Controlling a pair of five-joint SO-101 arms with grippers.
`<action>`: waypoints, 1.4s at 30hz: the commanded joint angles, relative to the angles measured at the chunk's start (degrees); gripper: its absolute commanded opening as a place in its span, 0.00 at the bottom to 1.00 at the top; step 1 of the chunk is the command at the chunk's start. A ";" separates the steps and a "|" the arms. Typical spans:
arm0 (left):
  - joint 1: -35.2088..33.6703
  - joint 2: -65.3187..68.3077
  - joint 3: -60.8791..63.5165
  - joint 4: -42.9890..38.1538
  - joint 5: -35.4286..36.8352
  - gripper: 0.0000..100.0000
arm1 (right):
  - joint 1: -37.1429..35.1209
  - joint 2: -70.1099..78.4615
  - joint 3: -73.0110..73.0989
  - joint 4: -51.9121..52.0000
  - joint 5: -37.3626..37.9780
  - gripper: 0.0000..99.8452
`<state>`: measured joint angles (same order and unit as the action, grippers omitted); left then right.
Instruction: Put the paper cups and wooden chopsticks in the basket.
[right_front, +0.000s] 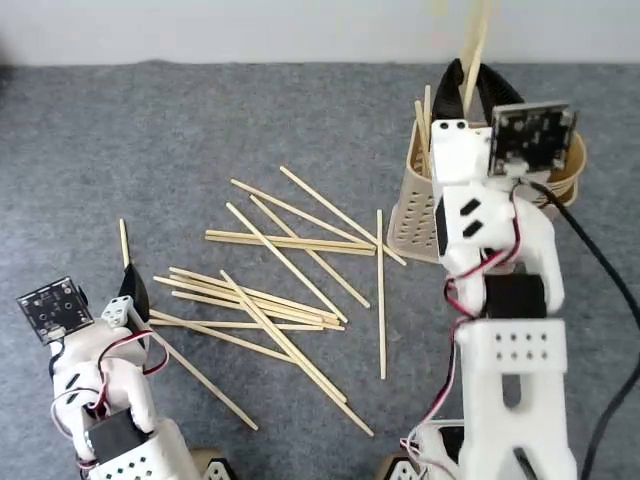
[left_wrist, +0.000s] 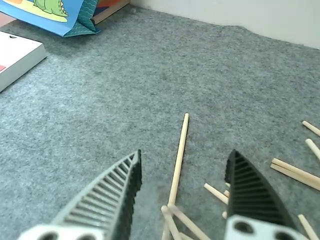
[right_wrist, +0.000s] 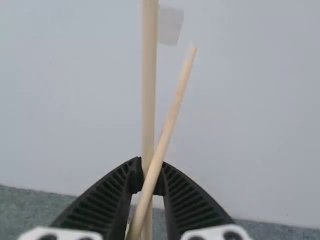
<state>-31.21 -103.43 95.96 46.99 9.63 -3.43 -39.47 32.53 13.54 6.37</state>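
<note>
Right gripper clamping two chopsticks, one basket, left gripper spread

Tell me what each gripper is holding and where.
Right gripper pinches two chopsticks at its fingertips, long ends sticking out beyond. Left gripper is open, holding nothing.

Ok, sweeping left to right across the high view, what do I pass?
The left gripper → scattered wooden chopsticks → single chopstick lying near-to-far → basket, with the right gripper over it clamped on two chopsticks.
</note>
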 joint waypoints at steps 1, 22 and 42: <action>0.18 -0.88 -0.66 -1.32 -0.44 0.26 | 2.33 5.76 0.18 -7.34 -0.70 0.01; 0.26 -0.88 -0.57 -1.41 -0.44 0.26 | 2.95 8.57 12.57 -14.99 -0.62 0.16; 0.26 -0.88 -0.57 -1.41 -0.44 0.26 | -6.37 -15.16 -5.54 36.88 -7.91 0.20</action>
<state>-31.21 -103.43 95.96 46.99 9.63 -7.82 -53.01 34.64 37.54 0.13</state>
